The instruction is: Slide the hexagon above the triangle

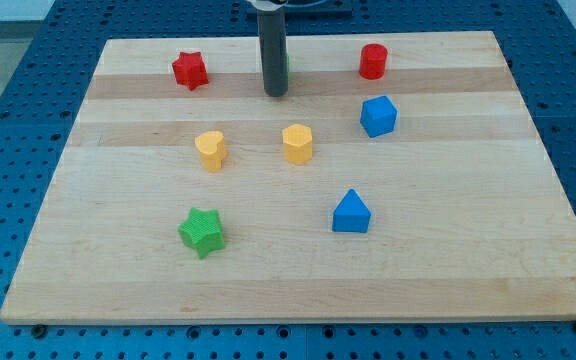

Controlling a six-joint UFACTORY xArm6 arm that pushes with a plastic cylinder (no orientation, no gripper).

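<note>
A blue cube sits at the upper right of the wooden board (468,270). A blue triangle block (351,212) lies below it and slightly to its left. My tip (275,94) rests on the board near the top centre. It is well to the left of the blue cube and apart from it. It stands above a yellow hexagon block (297,143). A sliver of a green block (287,64) shows just behind the rod.
A red star (190,70) lies at the top left and a red cylinder (372,61) at the top right. A second yellow block (210,150), heart-like, sits left of centre. A green star (202,232) lies at the lower left.
</note>
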